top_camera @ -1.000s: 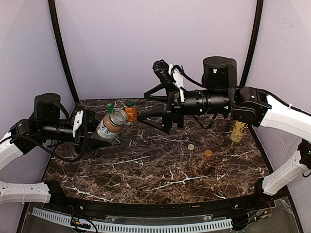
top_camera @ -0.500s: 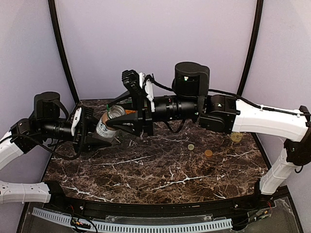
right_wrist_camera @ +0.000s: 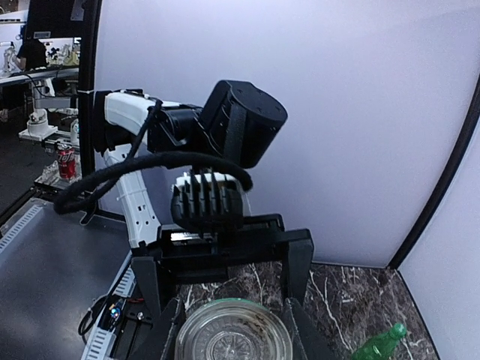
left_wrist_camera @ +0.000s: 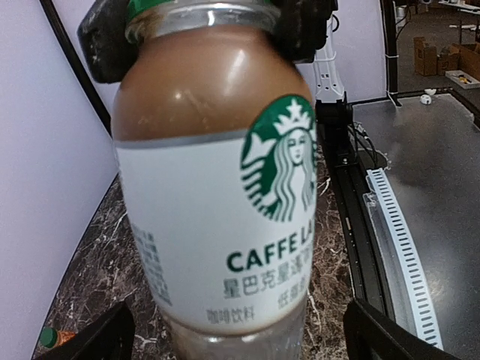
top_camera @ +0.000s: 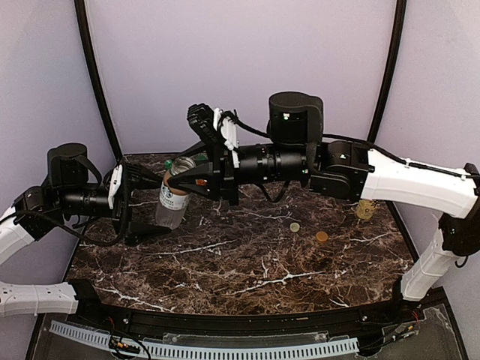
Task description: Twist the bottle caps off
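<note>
Left gripper (top_camera: 152,204) has sprung wide off the bottle (top_camera: 172,206), right gripper (top_camera: 178,178) now pinches its neck; set it down on the table next.

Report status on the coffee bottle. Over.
Left end effector open, straddling coffee bottle. Right end effector clamped on its top. Nothing in the way.

Bottle (left_wrist_camera: 196,88) label (left_wrist_camera: 196,225) — green Starbucks siren logo, "CAFFE LA…" cut off at the curve; Chinese characters beneath, starting 星巴克 — rest blurred.
</note>
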